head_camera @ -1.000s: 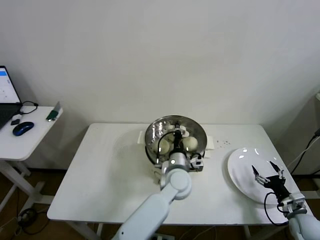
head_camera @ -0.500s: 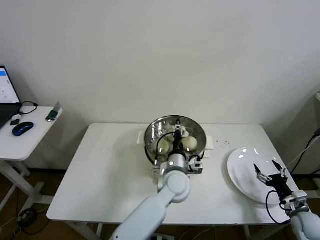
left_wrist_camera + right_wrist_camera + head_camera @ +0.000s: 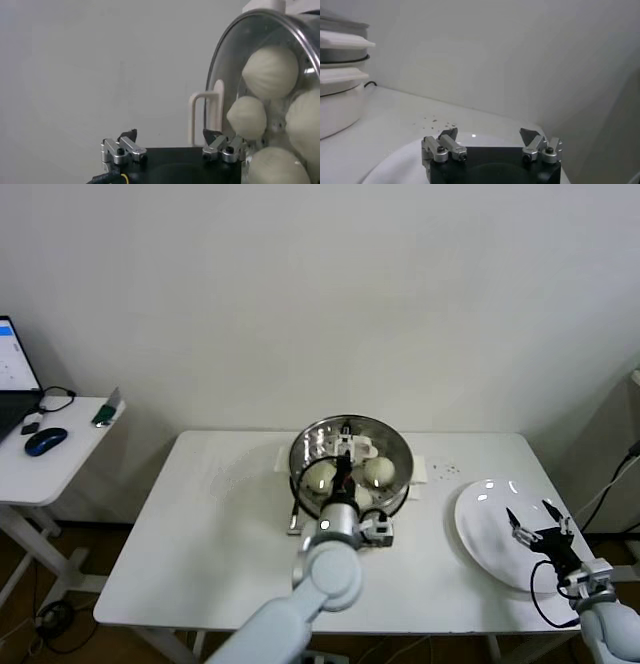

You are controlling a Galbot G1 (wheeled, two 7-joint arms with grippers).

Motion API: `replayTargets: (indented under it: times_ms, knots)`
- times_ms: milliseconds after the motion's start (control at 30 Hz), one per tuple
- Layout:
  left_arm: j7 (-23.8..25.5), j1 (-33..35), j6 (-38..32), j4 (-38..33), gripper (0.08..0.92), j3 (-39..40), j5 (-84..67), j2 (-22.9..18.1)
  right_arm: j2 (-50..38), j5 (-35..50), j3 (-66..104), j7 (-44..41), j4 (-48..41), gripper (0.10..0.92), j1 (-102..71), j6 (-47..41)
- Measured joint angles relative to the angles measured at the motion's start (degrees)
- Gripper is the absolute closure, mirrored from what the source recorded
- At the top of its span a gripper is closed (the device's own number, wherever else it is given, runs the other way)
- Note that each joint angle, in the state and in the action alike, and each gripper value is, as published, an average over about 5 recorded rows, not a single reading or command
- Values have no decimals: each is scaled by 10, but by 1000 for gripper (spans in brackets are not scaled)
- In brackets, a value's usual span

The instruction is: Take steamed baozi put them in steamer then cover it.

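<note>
While its rim faces straight up with no long axis to speak of, the round shiny stainless-steel steamer [image 3: 350, 457] stands on a white electric base at the rear centre of the white table [image 3: 200, 534]. Inside sit the smooth, cream-white dome-shaped steamed baozi [image 3: 379, 470], pleated tops showing in the left wrist view, clustered on the tray. The left tool [image 3: 345, 456] hangs over the pot's middle, released, fingers spread with nothing between them, one bun at its 3 o'clock, another at 8 o'clock. The right tool [image 3: 538, 522] hovers released over the flat white plate [image 3: 478, 529], at the steamer's 4 o'clock.
</note>
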Motion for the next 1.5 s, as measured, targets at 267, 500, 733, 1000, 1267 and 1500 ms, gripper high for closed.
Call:
replayTargets:
  times_ms: [267, 500, 733, 1000, 1267, 1500]
  knots:
    - [-37, 52, 0, -83, 177, -49, -41, 47, -1, -2, -3, 0, 4, 203, 1, -2]
    - [-125, 114, 0, -131, 177, -145, -197, 86, 1, 0, -4, 0, 11, 203, -1, -2]
    - [-212, 179, -71, -142, 177, -274, -440, 93, 1, 3, -1, -2, 23, 203, -8, -2]
    - [-246, 245, -254, -115, 177, -377, -689, 76, 4, 11, 5, -4, 40, 203, -19, -1]
    - [-248, 270, -355, -77, 177, -430, -806, 52, 6, 27, 4, -1, 66, 203, -28, 0]
    - [-238, 289, -397, -62, 177, -457, -836, 40, 9, 39, 0, -1, 79, 203, -31, 0]
